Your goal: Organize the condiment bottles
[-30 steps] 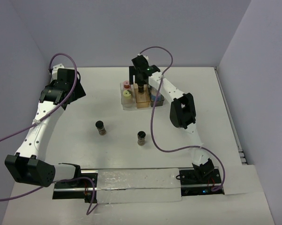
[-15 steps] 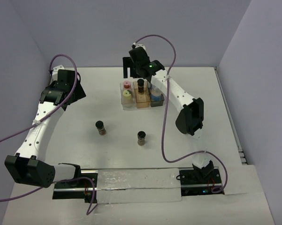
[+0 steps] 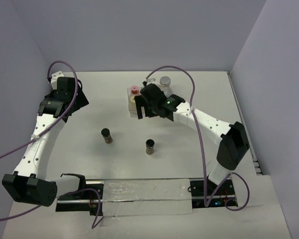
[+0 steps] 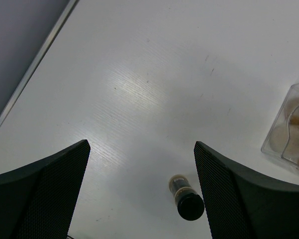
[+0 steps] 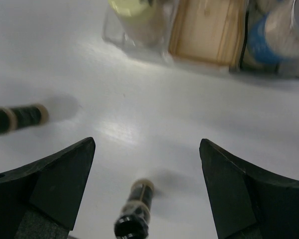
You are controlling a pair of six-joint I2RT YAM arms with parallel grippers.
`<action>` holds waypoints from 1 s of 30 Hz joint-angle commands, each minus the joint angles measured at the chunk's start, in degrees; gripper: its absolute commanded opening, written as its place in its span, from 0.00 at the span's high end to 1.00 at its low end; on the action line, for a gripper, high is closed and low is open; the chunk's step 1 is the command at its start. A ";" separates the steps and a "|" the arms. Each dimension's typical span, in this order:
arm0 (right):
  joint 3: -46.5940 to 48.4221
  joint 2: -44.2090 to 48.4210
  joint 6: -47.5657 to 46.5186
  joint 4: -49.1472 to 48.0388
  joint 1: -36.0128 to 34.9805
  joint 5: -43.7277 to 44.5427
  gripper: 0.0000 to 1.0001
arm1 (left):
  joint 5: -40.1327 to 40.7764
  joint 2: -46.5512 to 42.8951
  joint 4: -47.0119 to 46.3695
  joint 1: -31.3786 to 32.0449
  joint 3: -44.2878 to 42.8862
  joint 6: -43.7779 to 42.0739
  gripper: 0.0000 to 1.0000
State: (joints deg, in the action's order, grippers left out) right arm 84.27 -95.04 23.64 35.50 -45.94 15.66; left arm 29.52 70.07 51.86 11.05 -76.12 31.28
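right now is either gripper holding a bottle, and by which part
Nothing is held. The left gripper and the right gripper are both open and empty, above the table.

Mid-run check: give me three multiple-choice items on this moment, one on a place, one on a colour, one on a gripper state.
1. Where are the two dark jars that the top view shows in full?
A) upright on the table, nearer than the tray
B) inside the tray
C) held in the grippers

2. What cap colour has the tray's far-left bottle?
A) green
B) pink
C) black

3. The right gripper is:
A) shut on a jar
B) shut on the tray
C) open and empty

Answers:
1 A, both stand on bare tabletop.
2 B, the top view shows a pink cap.
3 C, its wrist view shows the fingers wide apart with nothing between them.
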 commanded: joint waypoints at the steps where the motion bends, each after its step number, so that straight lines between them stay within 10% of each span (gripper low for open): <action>1: -5.69 6.01 3.08 -3.33 -2.14 0.69 0.07 | -0.25 -0.99 -0.97 -0.50 0.00 0.97 0.07; 16: -18.11 7.94 7.00 -4.06 -9.25 -0.69 0.02 | -2.45 -1.54 -1.32 -0.50 1.82 1.67 0.07; 30: -20.32 8.42 9.38 -3.25 -11.85 0.31 0.25 | -3.35 -2.11 -1.50 -0.50 2.18 1.85 0.07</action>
State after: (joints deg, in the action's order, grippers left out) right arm 65.07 -89.36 31.14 33.03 -56.78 14.20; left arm 26.72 69.53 51.77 11.03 -74.06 32.60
